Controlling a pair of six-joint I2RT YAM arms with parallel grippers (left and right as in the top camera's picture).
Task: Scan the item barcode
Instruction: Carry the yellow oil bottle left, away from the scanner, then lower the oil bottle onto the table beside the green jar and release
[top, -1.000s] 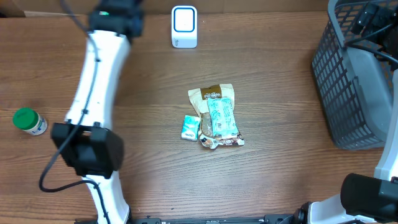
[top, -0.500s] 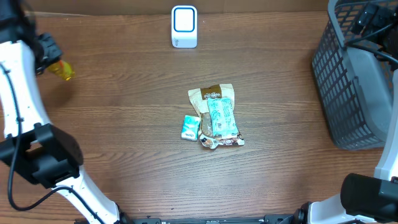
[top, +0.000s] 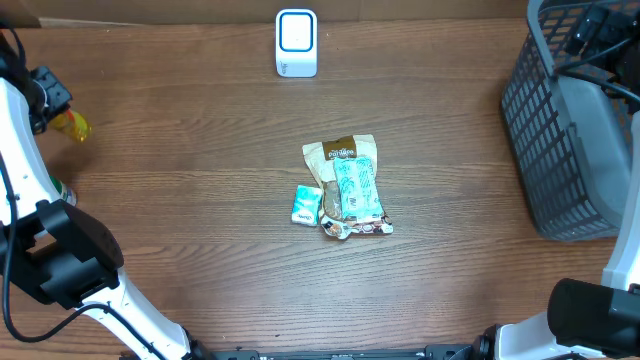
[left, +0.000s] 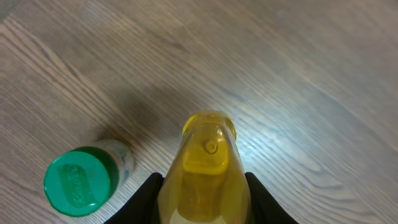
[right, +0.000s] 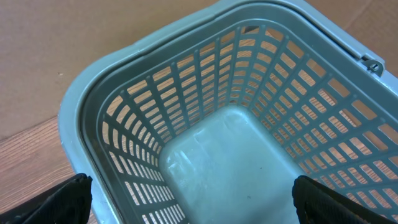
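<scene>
The left gripper (left: 204, 202) is partly closed, its fingers (left: 146, 202) clamped on either side of a yellow squeeze bottle (left: 208, 155). It holds the bottle over the far left of the wooden table (left: 311, 74), well apart from the white scanner (top: 296, 43). A green-capped jar (left: 81, 183) stands just beside it below. The right gripper (right: 196, 208) gapes wide, gripping nothing, above the grey basket (right: 81, 112), whose pale floor lies in full view.

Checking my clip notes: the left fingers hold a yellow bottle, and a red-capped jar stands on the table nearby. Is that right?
Not quite: the jar has a green cap, not a red one, as the left wrist view shows. The left fingers do hold the yellow bottle, and the jar stands on the table nearby.
</scene>
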